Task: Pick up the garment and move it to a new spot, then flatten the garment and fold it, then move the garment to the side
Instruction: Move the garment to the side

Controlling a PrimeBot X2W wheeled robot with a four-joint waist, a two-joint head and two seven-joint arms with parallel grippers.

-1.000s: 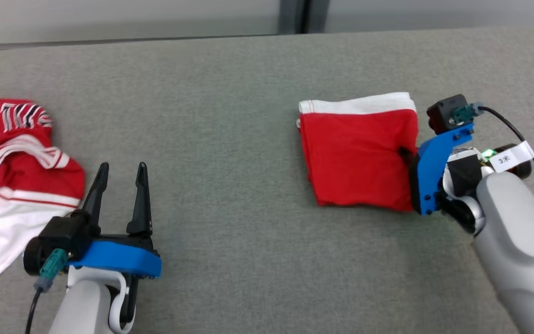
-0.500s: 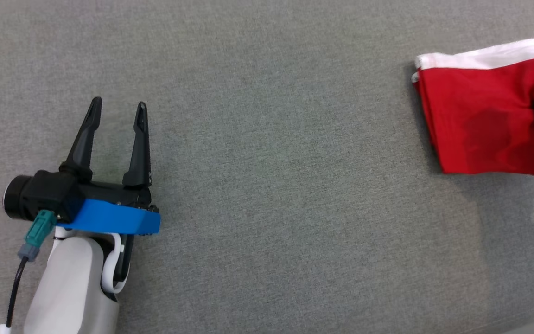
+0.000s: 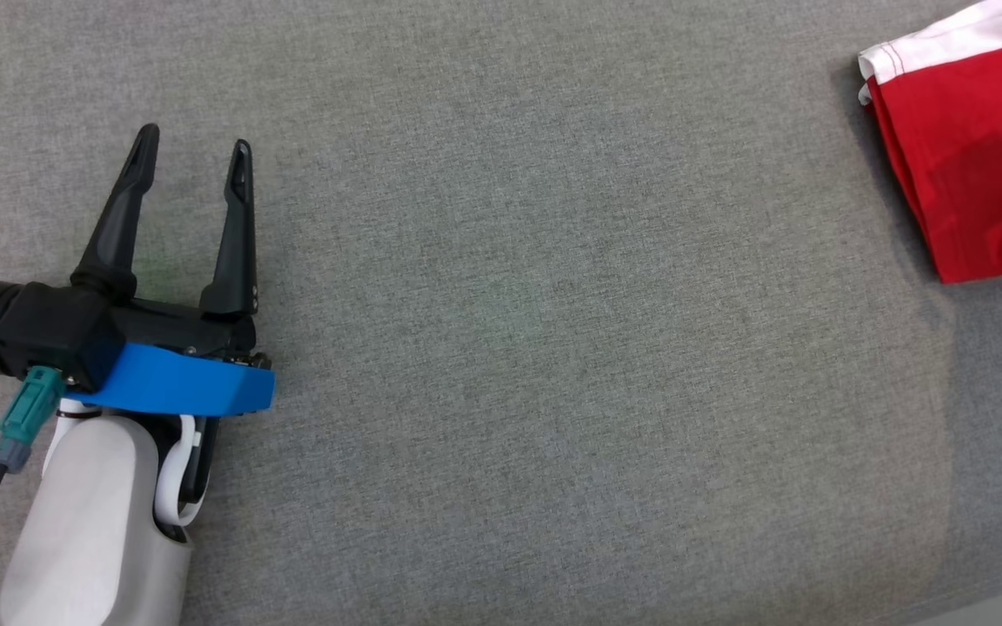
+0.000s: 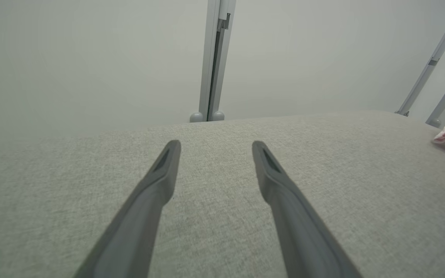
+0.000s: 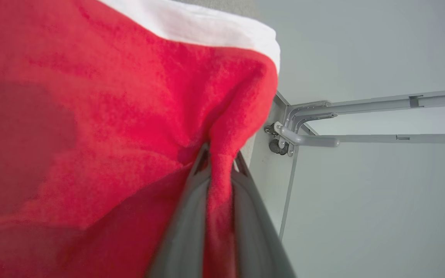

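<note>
Right pincer (image 5: 221,152) clamped on red garment (image 5: 91,116); left pincer (image 3: 196,139) agape.

A red garment (image 5: 91,116) covers the left and centre of the frame, with a white band (image 5: 207,31) along its upper edge. From the bottom centre, the right gripper (image 5: 221,154) pinches a fold of the red cloth between its two grey fingers. Grey metal bars (image 5: 361,139) cross the right side.

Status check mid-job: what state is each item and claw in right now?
garment: folded, red with a white band, one edge pinched.
right claw: shut on the garment's edge.
left claw: open, holding nothing, over the grey table.
</note>
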